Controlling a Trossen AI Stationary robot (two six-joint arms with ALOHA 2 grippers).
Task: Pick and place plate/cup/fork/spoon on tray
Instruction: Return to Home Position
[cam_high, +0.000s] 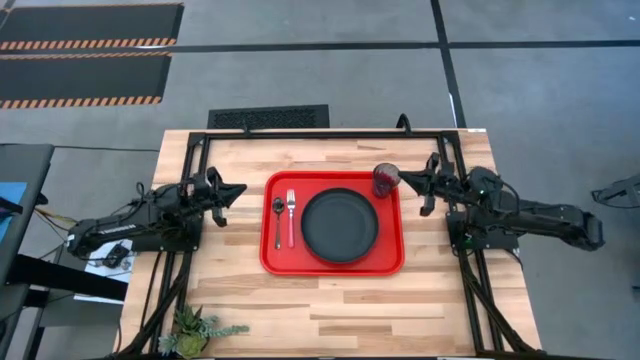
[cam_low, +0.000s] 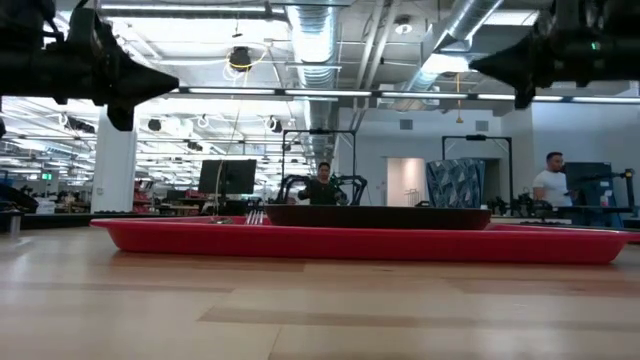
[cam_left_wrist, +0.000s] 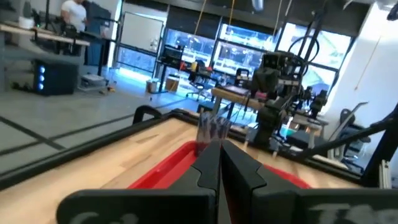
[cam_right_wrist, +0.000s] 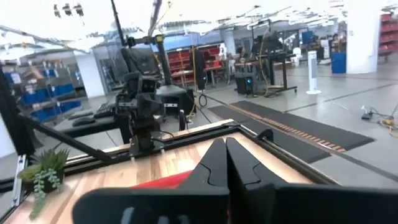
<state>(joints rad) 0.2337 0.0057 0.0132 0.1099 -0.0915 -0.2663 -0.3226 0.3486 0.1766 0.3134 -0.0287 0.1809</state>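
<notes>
Tray (cam_high: 270, 262) — red, mid-table, carrying all four pieces. Loading judged done, with only parking the arms left.
Plate (cam_high: 340, 226): black, centred on the tray, where there is most room.
Spoon (cam_high: 278, 215), fork (cam_high: 291, 218): side by side left of the plate, handles toward the near edge, as in a place setting.
Cup (cam_high: 386, 179): upright in the tray's far right corner, apart from the plate.
Left gripper (cam_high: 236, 190) — off the tray's left side, fingers pressed together, empty.
Right gripper (cam_high: 415, 181): just beside the cup, fingers pressed together, empty. Both are raised off the table.
</notes>
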